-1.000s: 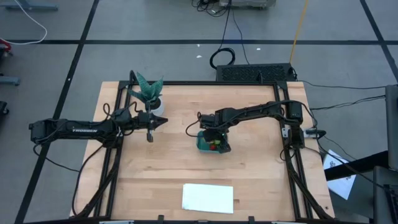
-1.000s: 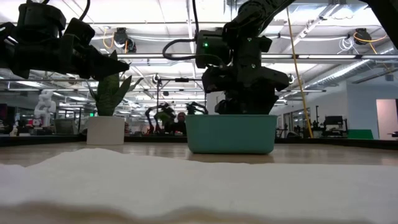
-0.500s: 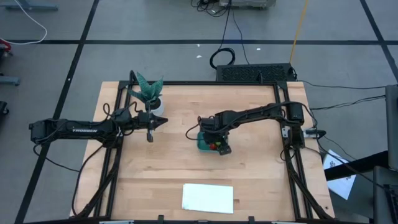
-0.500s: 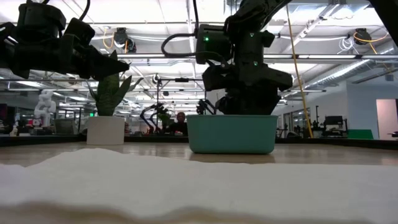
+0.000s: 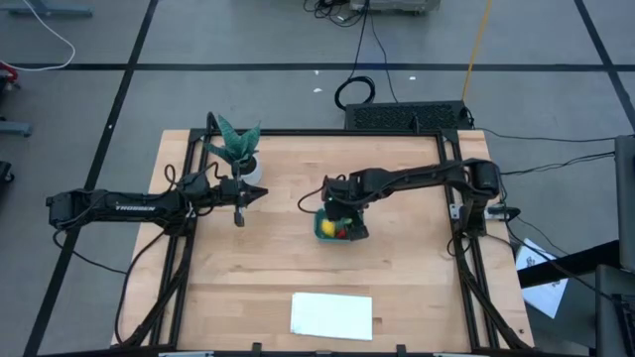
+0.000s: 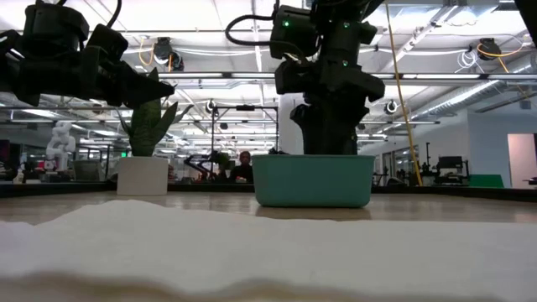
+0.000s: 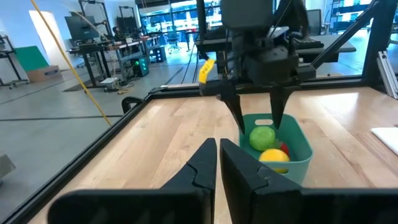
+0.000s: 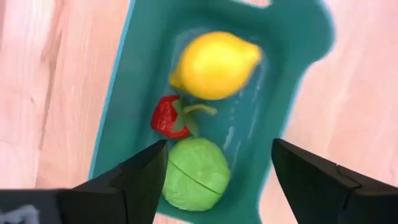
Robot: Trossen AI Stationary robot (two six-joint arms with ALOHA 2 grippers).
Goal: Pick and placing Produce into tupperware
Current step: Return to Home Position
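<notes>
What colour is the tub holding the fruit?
Teal-blue. The tub shows best in the right wrist view.

Bright, even light comes from ceiling strip lamps (image 6: 210, 75). The pale wooden bench (image 5: 268, 258) carries only faint, soft shadows. Seen level, the dark robot arms (image 6: 327, 75) stand backlit; the glossy yellow toy lemon (image 8: 214, 65) gleams mildly.

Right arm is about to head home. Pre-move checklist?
1. Yellow lemon-shaped toy inside shallow teal plastic tub: ok.
2. Small red strawberry toy inside tub: ok.
3. Round green ball toy inside tub: ok.
4. Right tool open, empty, over tub: ok.
5. Right tool clear above tub rim: cannot tell.
6. Left tool shut, apart from tub, beside spiky green plant in white pot: ok.
</notes>
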